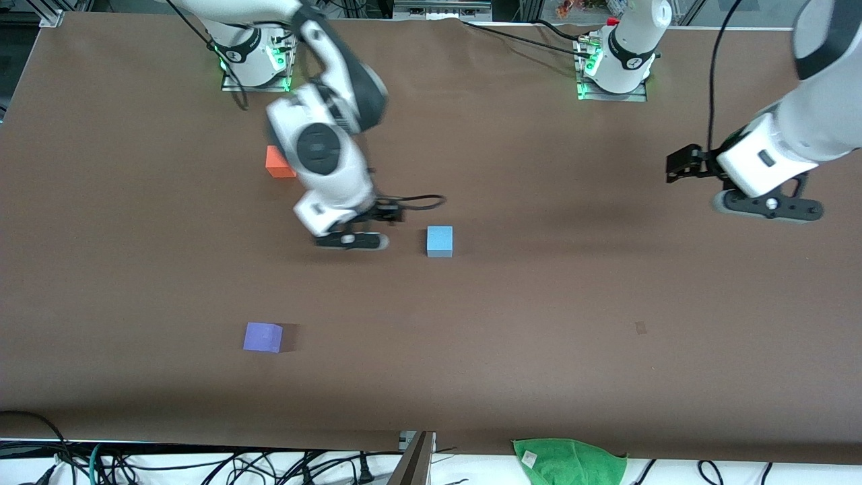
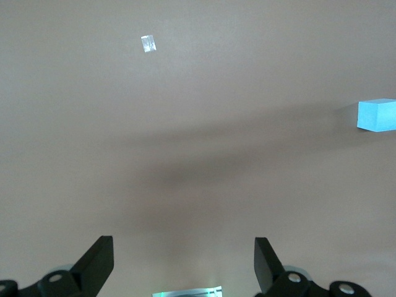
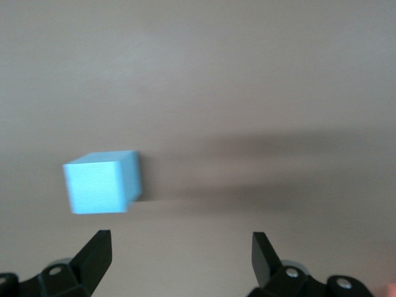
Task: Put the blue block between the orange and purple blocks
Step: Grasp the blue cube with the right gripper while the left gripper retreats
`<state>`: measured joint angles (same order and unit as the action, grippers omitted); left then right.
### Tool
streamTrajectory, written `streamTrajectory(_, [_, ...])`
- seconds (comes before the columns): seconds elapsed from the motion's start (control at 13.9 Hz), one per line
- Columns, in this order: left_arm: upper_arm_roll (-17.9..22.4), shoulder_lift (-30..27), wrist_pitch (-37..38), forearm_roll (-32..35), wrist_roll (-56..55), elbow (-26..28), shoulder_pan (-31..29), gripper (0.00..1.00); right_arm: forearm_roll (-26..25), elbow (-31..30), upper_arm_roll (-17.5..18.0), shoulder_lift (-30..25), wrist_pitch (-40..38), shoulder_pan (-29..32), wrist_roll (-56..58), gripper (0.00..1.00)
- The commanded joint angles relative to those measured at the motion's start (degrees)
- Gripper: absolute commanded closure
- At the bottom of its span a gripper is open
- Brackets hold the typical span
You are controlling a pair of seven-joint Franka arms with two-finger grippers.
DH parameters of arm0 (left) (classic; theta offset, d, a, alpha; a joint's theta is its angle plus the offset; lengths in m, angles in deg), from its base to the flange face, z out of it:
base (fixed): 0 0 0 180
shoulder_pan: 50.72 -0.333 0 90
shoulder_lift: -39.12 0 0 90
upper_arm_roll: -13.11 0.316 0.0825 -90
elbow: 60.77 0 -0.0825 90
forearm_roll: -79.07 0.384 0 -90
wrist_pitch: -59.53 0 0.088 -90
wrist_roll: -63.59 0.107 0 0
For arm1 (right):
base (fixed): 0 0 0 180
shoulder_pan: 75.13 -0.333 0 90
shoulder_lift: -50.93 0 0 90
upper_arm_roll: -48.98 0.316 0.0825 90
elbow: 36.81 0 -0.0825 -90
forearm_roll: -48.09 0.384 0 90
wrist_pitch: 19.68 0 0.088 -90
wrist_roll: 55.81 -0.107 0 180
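Observed blue block (image 1: 440, 240) flat on the brown table (image 1: 539, 323), untouched, near mid-table; orange block (image 1: 279, 162) farther from the front camera toward the right arm's end, partly hidden by that arm; purple block (image 1: 262, 337) nearer the camera at that same end, well apart from both. Found right gripper (image 1: 352, 240) in the air over bare table just beside the blue block, fingers (image 3: 93, 257) spread wide and holding nothing. Noted left gripper (image 1: 769, 205) moving over bare table at the left arm's end, fingers (image 2: 96, 263) likewise apart and empty.
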<state>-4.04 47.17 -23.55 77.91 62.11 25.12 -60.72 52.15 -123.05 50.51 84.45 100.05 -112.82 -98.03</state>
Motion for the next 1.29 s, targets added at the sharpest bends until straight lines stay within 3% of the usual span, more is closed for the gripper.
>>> streamTrajectory(0.0, [5.1,-8.5,-4.4,-2.7,3.9,10.9,1.9,0.0,0.0,8.0,-0.7,10.3,5.4,-2.7,-5.4,0.0])
streamTrajectory(0.14, [9.0,-14.0,-8.1,-2.6,3.4,17.2,5.4,0.0,-0.2,8.6,-0.8,12.4,7.8,-4.8,-7.5,0.0])
streamTrajectory(0.43, [10.1,-13.5,-8.2,-1.6,2.0,16.4,6.7,0.0,-0.4,8.6,-1.1,14.3,9.6,-7.4,-10.8,0.0])
streamTrajectory(0.65, [14.1,-12.1,-8.9,-1.8,-0.8,14.6,10.1,0.0,-2.6,8.6,-1.2,14.8,11.1,-8.1,-10.5,0.0])
streamTrajectory(0.93, [14.4,-11.7,-8.8,-1.6,-0.5,13.1,9.9,0.0,-8.5,9.3,-1.2,15.3,12.4,-8.1,-8.8,0.0])
streamTrajectory(1.22, [14.2,-11.4,-8.2,-1.6,-0.5,12.5,9.6,0.0,-8.9,9.3,-1.2,16.6,13.4,-8.2,-9.7,0.0])
